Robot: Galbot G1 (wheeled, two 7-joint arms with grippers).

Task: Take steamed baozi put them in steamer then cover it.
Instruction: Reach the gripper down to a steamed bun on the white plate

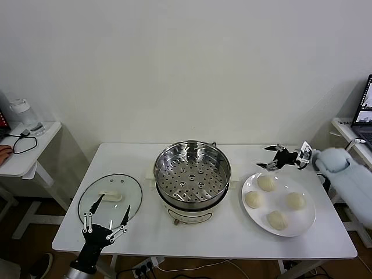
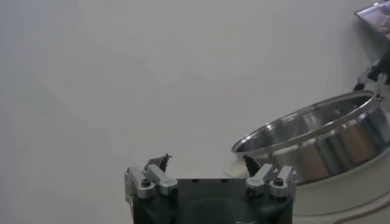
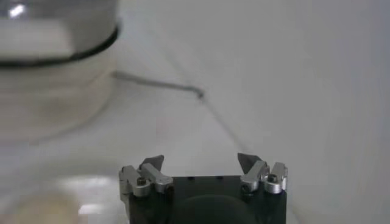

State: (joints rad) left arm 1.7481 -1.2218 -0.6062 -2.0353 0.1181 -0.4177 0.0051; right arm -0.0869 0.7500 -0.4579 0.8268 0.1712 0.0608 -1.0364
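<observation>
Silver-tipped fingers of the right gripper stand wide apart and hold nothing, hovering at the right of the head view, just above the upper rim of the white plate. On that plate lie the four steamed baozi, cream-white and smooth, spread apart from one another. The right arm comes in from the right edge of the frame.

At the lower left of the head view the left gripper also has its fingers spread wide and empty, poised over the near edge of the cover, which lies flat on the bench with its cream handle facing up. In the left wrist view the same fingers show apart, with the steamer's shiny wall behind them.

Between cover and plate, in the middle of the bench, stands the steamer, uncovered, its perforated tray bare, on a white base. A side table stands at the far left.
</observation>
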